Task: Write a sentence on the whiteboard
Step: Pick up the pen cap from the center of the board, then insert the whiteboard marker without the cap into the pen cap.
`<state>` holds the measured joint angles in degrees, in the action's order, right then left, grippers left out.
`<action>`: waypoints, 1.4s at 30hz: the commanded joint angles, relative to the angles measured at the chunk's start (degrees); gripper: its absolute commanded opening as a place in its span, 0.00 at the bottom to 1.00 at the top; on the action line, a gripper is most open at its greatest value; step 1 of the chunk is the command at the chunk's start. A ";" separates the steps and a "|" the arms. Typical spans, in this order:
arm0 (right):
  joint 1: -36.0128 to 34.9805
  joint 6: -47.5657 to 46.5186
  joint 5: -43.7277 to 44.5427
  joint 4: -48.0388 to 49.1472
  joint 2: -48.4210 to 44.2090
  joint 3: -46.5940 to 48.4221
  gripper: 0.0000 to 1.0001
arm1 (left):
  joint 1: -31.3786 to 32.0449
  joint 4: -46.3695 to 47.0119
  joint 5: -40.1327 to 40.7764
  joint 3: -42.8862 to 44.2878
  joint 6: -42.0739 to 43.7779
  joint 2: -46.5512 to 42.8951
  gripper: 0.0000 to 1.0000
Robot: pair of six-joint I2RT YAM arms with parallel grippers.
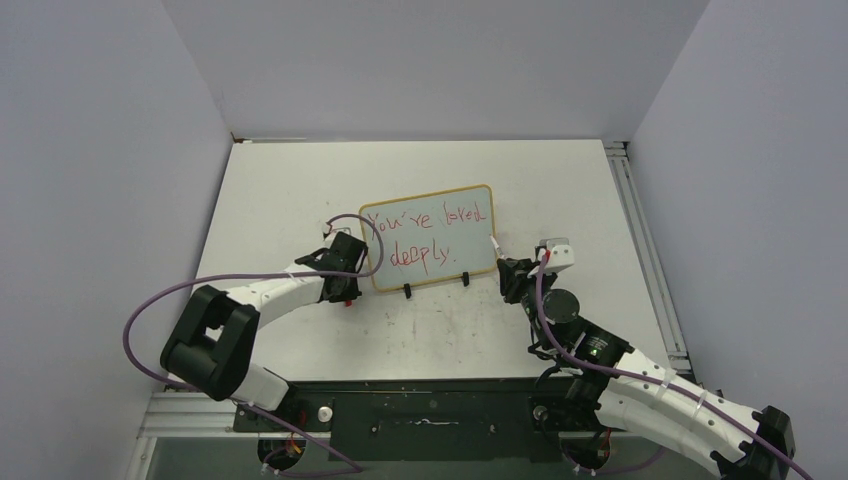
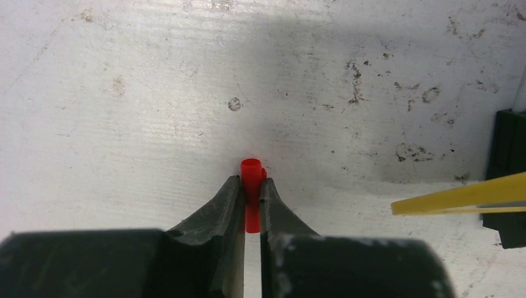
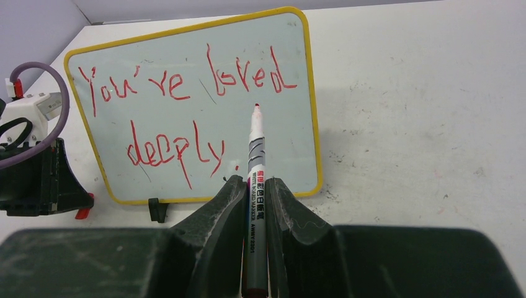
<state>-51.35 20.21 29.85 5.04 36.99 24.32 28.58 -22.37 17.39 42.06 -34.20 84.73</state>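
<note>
The whiteboard (image 1: 430,238) stands on two black feet mid-table, with a yellow-tan frame; it also shows in the right wrist view (image 3: 192,105). The sentence (image 3: 180,118) in red reads "You're loved deeply." on two lines; it shows from above too (image 1: 428,235). My right gripper (image 3: 254,186) is shut on a grey whiteboard marker (image 3: 255,161), its red tip uncapped and pointing at the board, a little off its surface. My left gripper (image 2: 250,186) is shut on the red marker cap (image 2: 251,192), low over the table just left of the board (image 1: 345,268).
The board's yellow frame edge (image 2: 459,197) and a black foot (image 2: 508,180) show at the right of the left wrist view. The tabletop (image 2: 186,93) is scuffed with dark marks. Grey walls enclose the table; a metal rail (image 1: 640,240) runs along its right edge.
</note>
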 commanded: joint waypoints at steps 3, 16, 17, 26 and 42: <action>0.30 0.68 0.63 0.28 -0.48 -0.28 0.05 | 0.25 -4.10 0.45 -1.90 -0.86 -3.88 0.00; 0.29 0.39 -0.05 -6.14 1.13 3.47 0.05 | 0.16 -10.58 5.99 1.52 2.84 -26.94 0.00; 0.41 0.24 0.44 -7.01 1.65 4.02 0.05 | 0.16 -11.04 6.60 2.55 3.94 -28.34 0.00; 0.53 1.70 -9.04 -10.19 6.19 11.56 0.05 | 0.25 -7.31 1.57 9.19 19.34 -37.20 0.00; 2.32 3.67 -47.59 -28.79 11.29 29.46 0.05 | 10.20 5.43 -32.69 -4.33 32.07 -48.94 0.00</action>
<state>-49.41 23.24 -3.31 -17.93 46.28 48.82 34.96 -23.18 -5.06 38.89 -4.43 36.53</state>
